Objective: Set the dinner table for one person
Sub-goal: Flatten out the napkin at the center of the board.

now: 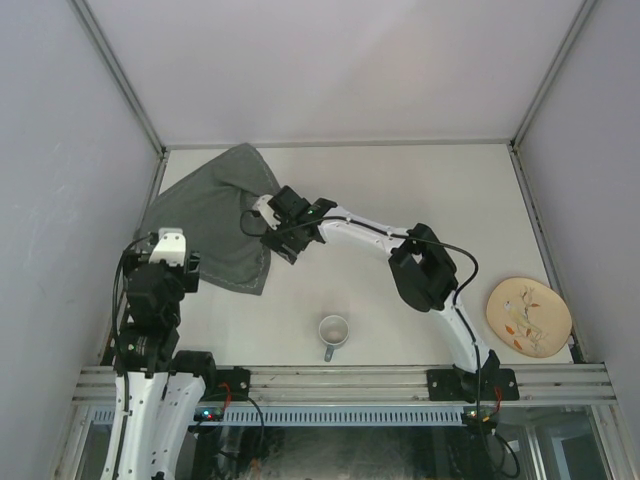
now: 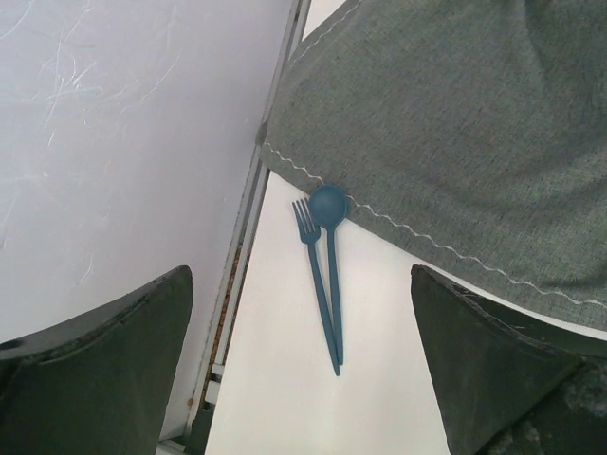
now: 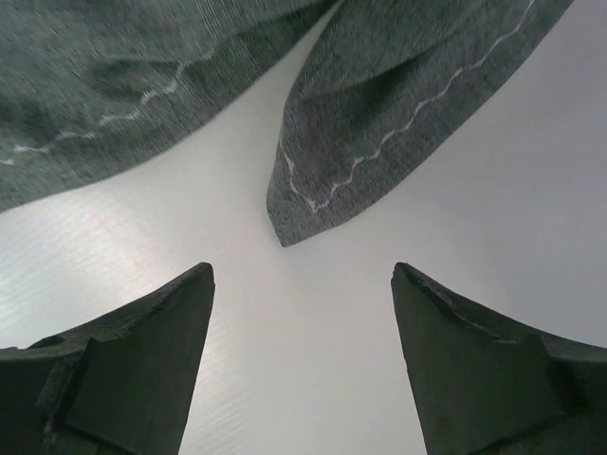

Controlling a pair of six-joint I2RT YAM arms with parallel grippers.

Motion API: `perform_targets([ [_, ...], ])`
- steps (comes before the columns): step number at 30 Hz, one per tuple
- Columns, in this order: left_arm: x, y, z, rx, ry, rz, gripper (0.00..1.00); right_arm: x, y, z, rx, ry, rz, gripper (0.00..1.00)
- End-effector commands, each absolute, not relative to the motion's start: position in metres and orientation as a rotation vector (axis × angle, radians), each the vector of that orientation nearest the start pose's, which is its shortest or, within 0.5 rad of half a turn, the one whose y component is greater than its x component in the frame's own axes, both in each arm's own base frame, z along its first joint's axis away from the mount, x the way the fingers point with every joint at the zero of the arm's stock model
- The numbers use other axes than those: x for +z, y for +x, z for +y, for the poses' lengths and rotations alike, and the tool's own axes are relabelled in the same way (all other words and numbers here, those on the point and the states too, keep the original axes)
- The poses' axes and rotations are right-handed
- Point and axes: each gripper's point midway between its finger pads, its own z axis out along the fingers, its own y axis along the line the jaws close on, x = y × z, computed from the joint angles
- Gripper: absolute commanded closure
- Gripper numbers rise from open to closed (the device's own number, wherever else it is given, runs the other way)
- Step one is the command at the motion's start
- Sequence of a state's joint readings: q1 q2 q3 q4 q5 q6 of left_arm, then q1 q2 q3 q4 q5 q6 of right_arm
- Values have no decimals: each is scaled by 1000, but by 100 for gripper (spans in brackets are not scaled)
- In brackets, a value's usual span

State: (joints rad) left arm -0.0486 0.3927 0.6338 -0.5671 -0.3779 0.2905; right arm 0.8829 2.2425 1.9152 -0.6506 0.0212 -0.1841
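White walls hem in the off-white bench point(image 1: 420, 190), spread beneath both claws. Over it the right claw point(image 3: 302, 284) hangs wide and empty, with a folded corner of the grey cloth point(image 3: 313, 190) just ahead. Laying the mat looks like the step in hand; next, pinch that corner and draw it flat. Wide too, the left claw point(image 2: 299, 313) frames a blue fork point(image 2: 303, 223) and spoon point(image 2: 328, 206). On the near side of the right claw the mug point(image 1: 333, 330) looks empty — the plate point(image 1: 528, 315) bare.

Bright, even, diffuse light with soft faint shadows; wrist views blur the near claw fingers point(image 3: 123, 370).
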Motion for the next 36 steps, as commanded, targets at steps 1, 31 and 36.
perform_targets([
  [1, 221, 207, 72, 570, 67, 1903, 0, 59, 356, 408, 266, -1281, 2220, 25],
  [31, 206, 200, 69, 528, 34, 1948, 0, 43, 375, 438, 346, -1258, 2220, 46],
  [36, 199, 198, 70, 528, 34, 1959, 0, 32, 372, 430, 342, -1250, 2248, 41],
])
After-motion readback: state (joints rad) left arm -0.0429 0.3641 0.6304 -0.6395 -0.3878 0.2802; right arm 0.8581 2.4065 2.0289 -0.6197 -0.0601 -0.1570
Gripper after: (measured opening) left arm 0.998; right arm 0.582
